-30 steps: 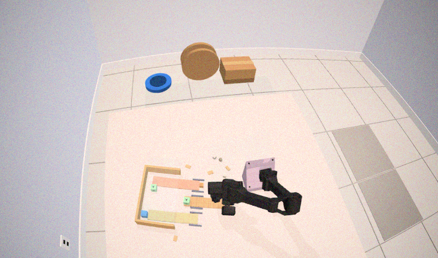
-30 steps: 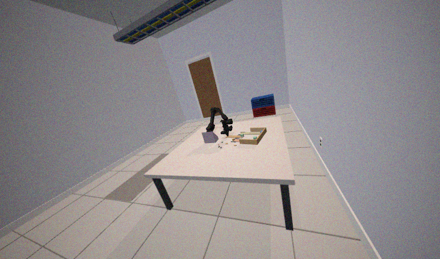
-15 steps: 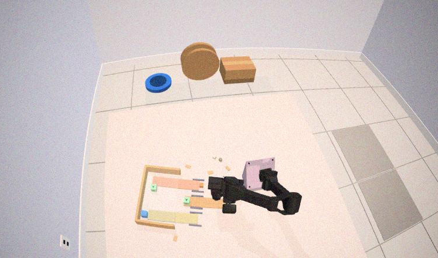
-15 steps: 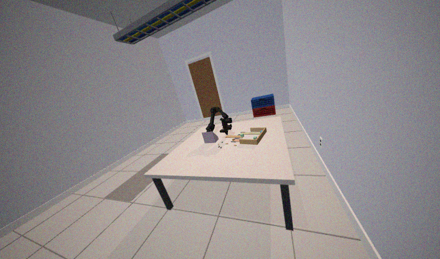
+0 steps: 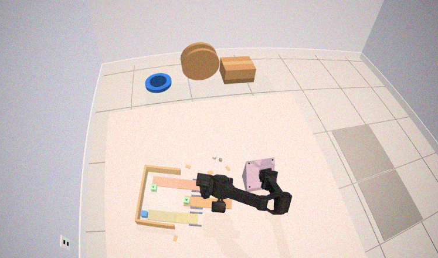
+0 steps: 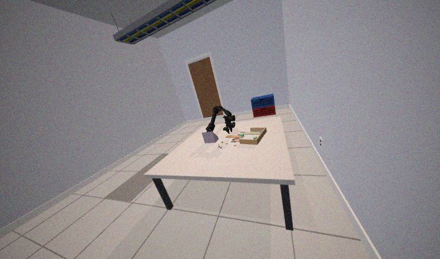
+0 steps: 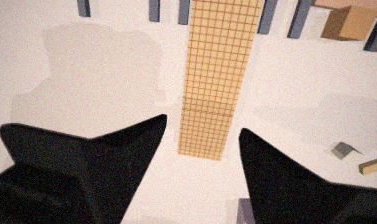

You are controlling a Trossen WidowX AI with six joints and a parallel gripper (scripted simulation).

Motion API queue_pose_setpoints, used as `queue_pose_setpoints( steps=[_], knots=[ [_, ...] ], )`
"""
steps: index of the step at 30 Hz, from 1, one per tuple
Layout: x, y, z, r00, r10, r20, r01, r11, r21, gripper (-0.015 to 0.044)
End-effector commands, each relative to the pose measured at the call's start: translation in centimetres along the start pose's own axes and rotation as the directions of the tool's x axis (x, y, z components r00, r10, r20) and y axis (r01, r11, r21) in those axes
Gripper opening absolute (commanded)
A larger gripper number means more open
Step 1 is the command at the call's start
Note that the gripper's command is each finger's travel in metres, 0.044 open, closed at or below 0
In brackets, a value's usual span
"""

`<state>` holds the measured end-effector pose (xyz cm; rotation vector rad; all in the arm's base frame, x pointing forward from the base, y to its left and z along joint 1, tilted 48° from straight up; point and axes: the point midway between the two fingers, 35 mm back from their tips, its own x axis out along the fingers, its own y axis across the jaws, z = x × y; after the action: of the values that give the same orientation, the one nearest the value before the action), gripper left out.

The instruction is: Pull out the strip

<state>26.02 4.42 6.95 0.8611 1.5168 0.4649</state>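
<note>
from left to right, the green cube (image 5: 186, 200) (image 6: 242, 135) sits at the far end of the orange strip (image 5: 204, 202) (image 7: 211, 85), whose long axis runs back toward the fingers (image 5: 204, 194) (image 6: 227, 131), which stand apart, holding nothing, above its near end on the worktop (image 5: 194, 134) (image 6: 227, 164) (image 7: 279, 90).

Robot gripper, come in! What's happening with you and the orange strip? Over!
Gripper open, holding nothing. Orange strip flat, a green cube at its far end. Nothing visible blocking its near end.

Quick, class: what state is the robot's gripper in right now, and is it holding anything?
Gripper: open, holding nothing; its fingertips stand apart, above the orange gridded strip.
</note>
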Motion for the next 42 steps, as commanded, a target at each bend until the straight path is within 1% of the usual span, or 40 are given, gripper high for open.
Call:
queue_pose_setpoints(
  steps=[1, 4, 34, 41, 42],
  knots=[
    [-0.1, 0.1, 1.5, 1.0, -0.002, -0.003, 0.002, 1.0, 0.009, 0.0367],
    [-0.3, 0.1, 2.7, 1.0, -0.002, -0.002, 0.002, 1.0, 0.009, 0.044],
    [-1.7, 0.7, 15.1, 1.0, -0.003, 0.003, 0.003, 1.0, 0.003, 0.044],
    [-0.9, 0.6, 15.1, 1.0, -0.003, 0.003, 0.003, 1.0, 0.003, 0.0256],
    [-0.7, 0.6, 15.2, 1.0, -0.003, 0.003, 0.003, 1.0, 0.003, 0.025]
  ],
)
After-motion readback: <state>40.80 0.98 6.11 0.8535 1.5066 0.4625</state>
